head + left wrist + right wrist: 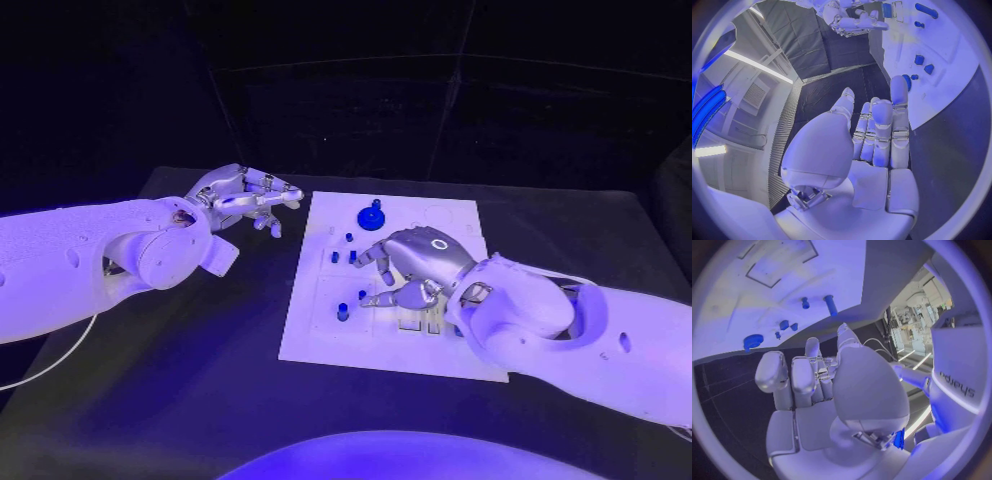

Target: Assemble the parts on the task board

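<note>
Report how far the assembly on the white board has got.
Done: a round blue part and several small blue pegs stand on the task board. In hand: nothing visible; the right hand hovers over the board's middle, and the left hand is off the board's far-left corner, fingers bare. Left: I cannot tell which slots remain unfilled.

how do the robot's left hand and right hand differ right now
The left hand sits off the task board, over the black table; the right hand is over the board, among the blue parts. The left hand's fingers are nearly straight; the right hand's are spread downward. Neither plainly holds anything.
</note>
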Controlling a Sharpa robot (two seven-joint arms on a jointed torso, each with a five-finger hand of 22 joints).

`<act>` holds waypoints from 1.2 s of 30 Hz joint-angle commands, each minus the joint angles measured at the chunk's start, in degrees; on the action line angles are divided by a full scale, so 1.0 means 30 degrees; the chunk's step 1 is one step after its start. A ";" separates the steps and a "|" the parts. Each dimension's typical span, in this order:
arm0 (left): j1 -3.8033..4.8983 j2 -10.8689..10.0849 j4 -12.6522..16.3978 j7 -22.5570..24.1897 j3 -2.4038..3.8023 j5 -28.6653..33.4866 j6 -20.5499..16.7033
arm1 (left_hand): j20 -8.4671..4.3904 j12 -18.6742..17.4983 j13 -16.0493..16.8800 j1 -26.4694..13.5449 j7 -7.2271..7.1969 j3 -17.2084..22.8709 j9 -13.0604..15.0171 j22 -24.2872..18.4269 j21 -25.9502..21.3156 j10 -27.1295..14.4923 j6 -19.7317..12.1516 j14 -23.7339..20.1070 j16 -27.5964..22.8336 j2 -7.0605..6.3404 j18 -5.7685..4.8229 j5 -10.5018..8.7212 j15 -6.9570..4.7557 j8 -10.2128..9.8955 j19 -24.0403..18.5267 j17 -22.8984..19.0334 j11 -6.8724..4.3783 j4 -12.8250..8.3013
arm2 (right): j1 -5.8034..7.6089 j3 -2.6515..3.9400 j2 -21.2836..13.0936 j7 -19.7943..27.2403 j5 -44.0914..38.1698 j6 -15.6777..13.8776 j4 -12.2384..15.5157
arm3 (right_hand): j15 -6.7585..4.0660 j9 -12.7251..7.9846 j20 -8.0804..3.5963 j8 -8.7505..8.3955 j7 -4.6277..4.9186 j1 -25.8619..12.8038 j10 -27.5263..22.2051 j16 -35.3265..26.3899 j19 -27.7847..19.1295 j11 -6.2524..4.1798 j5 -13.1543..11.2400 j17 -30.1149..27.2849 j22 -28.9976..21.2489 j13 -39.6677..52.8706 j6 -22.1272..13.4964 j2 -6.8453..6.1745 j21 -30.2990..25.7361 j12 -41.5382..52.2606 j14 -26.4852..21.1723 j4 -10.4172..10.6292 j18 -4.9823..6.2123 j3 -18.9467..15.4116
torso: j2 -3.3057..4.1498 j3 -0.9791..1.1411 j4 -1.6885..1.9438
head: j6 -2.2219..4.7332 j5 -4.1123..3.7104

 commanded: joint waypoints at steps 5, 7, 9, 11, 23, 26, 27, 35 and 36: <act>0.0028 0.0305 -0.0200 0.0743 0.0008 0.0165 0.0352 | 0.0045 0.0012 -0.0028 0.0018 -0.0033 0.0038 -0.0017 -0.0036 -0.0109 -0.0110 -0.0116 -0.0209 -0.0180 0.0097 0.0224 0.0007 -0.0039 0.0075 -0.0088 -0.0170 0.0019 -0.0091 | 0.0356 0.0243 -0.2918 0.1222 0.9438 0.0100 0.0720 | -0.0147 0.0239 -0.0167 0.0752 -0.0413 0.0679 -0.0016 -0.0324 -0.0134 -0.0344 0.0489 -0.0147 -0.0247 -0.0543 0.1589 0.1173 -0.0254 -0.0457 0.0079 -0.0304 0.0253 -0.0219 | -0.0134 -0.0004 -0.0249 | 0.0524 -0.0814; 0.0027 0.0396 -0.0193 0.0824 0.0008 0.0288 0.0329 | 0.0054 0.0012 -0.0032 0.0012 -0.0031 0.0042 -0.0015 -0.0047 -0.0131 -0.0110 -0.0117 -0.0267 -0.0231 0.0102 0.0222 0.0007 -0.0029 0.0084 -0.0126 -0.0247 0.0023 -0.0100 | 0.0391 0.0263 -0.3618 0.0549 0.9497 0.0860 0.0764 | -0.0314 0.0284 -0.0319 0.0965 -0.0593 0.0863 0.0646 0.0051 0.0322 -0.0532 0.0573 0.0439 0.0292 -0.0633 0.2101 0.1433 0.0132 -0.0368 0.0282 -0.0424 0.0122 -0.0231 | -0.0164 -0.0033 -0.0328 | 0.0611 -0.1067; 0.0026 0.0466 -0.0141 0.0950 0.0007 0.0371 0.0295 | 0.0062 0.0012 -0.0037 0.0022 -0.0030 0.0055 -0.0013 -0.0059 -0.0153 -0.0110 -0.0120 -0.0328 -0.0286 0.0114 0.0220 0.0009 -0.0020 0.0092 -0.0163 -0.0333 0.0026 -0.0117 | 0.0410 0.0270 -0.4271 -0.0348 0.9109 0.1393 0.0830 | -0.0403 0.0253 -0.0427 0.0983 -0.0678 0.0743 0.1582 0.0587 0.0889 -0.0621 0.0522 0.1218 0.1011 0.0356 0.2238 0.1431 0.0659 0.0588 0.0522 -0.0413 -0.0060 -0.0464 | -0.0166 -0.0049 -0.0391 | 0.0710 -0.1300; 0.0025 0.0508 -0.0079 0.1128 0.0007 0.0425 0.0266 | 0.0067 0.0014 -0.0040 0.0039 -0.0031 0.0071 -0.0012 -0.0067 -0.0168 -0.0106 -0.0119 -0.0367 -0.0318 0.0129 0.0220 0.0010 -0.0016 0.0099 -0.0187 -0.0382 0.0026 -0.0133 | 0.0413 0.0263 -0.4804 -0.1321 0.8503 0.1739 0.0912 | -0.0459 0.0232 -0.0498 0.1038 -0.0742 0.0439 0.2458 0.1108 0.1405 -0.0672 0.0597 0.1954 0.1692 0.1672 0.2312 0.1305 0.1164 0.1794 0.0723 -0.0310 -0.0226 -0.0831 | -0.0164 -0.0052 -0.0466 | 0.0792 -0.1487; 0.0017 0.0528 0.0063 0.2138 0.0005 0.1329 0.0087 | 0.0079 0.0020 -0.0047 0.0076 -0.0035 0.0119 -0.0007 -0.0085 -0.0201 -0.0090 -0.0111 -0.0442 -0.0366 0.0188 0.0221 0.0016 -0.0011 0.0121 -0.0244 -0.0444 0.0025 -0.0167 | 0.0108 -0.0120 -0.6012 -0.5577 0.4480 0.2875 0.1402 | -0.0588 0.0512 -0.0656 0.2045 -0.0967 -0.2074 0.4332 0.2584 0.2655 -0.0825 0.1223 0.4066 0.3548 0.6340 0.2433 0.1189 0.2513 0.5842 0.1055 0.0083 -0.0657 -0.2739 | -0.0193 -0.0029 -0.0562 | 0.0888 -0.2074; 0.0014 0.0538 0.0042 0.2164 0.0005 0.1392 0.0109 | 0.0079 0.0020 -0.0047 0.0076 -0.0035 0.0119 -0.0007 -0.0085 -0.0201 -0.0090 -0.0111 -0.0442 -0.0366 0.0188 0.0221 0.0016 -0.0011 0.0121 -0.0244 -0.0444 0.0025 -0.0167 | -0.0102 -0.0229 -0.5962 -0.5950 0.3694 0.3228 0.1409 | -0.0596 0.0599 -0.0663 0.2193 -0.0986 -0.2313 0.4361 0.2674 0.2714 -0.0838 0.1189 0.4196 0.3658 0.6574 0.2417 0.1205 0.2592 0.6022 0.1061 0.0095 -0.0681 -0.2821 | -0.0182 -0.0030 -0.0571 | 0.0892 -0.2086; 0.0014 0.0539 0.0039 0.2164 0.0005 0.1399 0.0115 | 0.0079 0.0020 -0.0047 0.0076 -0.0035 0.0119 -0.0007 -0.0085 -0.0201 -0.0090 -0.0111 -0.0442 -0.0366 0.0188 0.0221 0.0016 -0.0011 0.0121 -0.0244 -0.0444 0.0025 -0.0167 | -0.0133 -0.0241 -0.5943 -0.5991 0.3567 0.3276 0.1401 | -0.0599 0.0629 -0.0665 0.2241 -0.0994 -0.2387 0.4357 0.2685 0.2717 -0.0842 0.1183 0.4210 0.3669 0.6615 0.2424 0.1216 0.2600 0.6051 0.1058 0.0096 -0.0682 -0.2840 | -0.0177 -0.0034 -0.0563 | 0.0889 -0.2095; 0.0010 0.0529 -0.0001 0.2081 0.0004 0.1432 0.0185 | 0.0081 0.0020 -0.0050 0.0086 -0.0034 0.0138 -0.0007 -0.0090 -0.0211 -0.0089 -0.0111 -0.0456 -0.0366 0.0213 0.0223 0.0017 -0.0010 0.0127 -0.0260 -0.0437 0.0025 -0.0176 | -0.0597 -0.0326 -0.5480 -0.6223 0.2683 0.3932 0.1269 | -0.0623 0.0815 -0.0681 0.2510 -0.1047 -0.2702 0.4332 0.2767 0.2745 -0.0882 0.1154 0.4332 0.3747 0.6800 0.2485 0.1261 0.2654 0.6166 0.1055 0.0105 -0.0696 -0.2910 | -0.0177 -0.0057 -0.0568 | 0.0833 -0.2100; 0.0009 0.0528 -0.0010 0.2066 0.0004 0.1434 0.0202 | 0.0081 0.0020 -0.0050 0.0086 -0.0034 0.0138 -0.0007 -0.0090 -0.0211 -0.0089 -0.0111 -0.0456 -0.0366 0.0213 0.0223 0.0017 -0.0010 0.0127 -0.0260 -0.0437 0.0025 -0.0176 | -0.0649 -0.0330 -0.5413 -0.6238 0.2660 0.3961 0.1246 | -0.0628 0.0850 -0.0685 0.2554 -0.1054 -0.2802 0.4318 0.2785 0.2756 -0.0886 0.1141 0.4360 0.3771 0.6816 0.2481 0.1267 0.2671 0.6170 0.1056 0.0109 -0.0701 -0.2931 | -0.0175 -0.0056 -0.0569 | 0.0835 -0.2090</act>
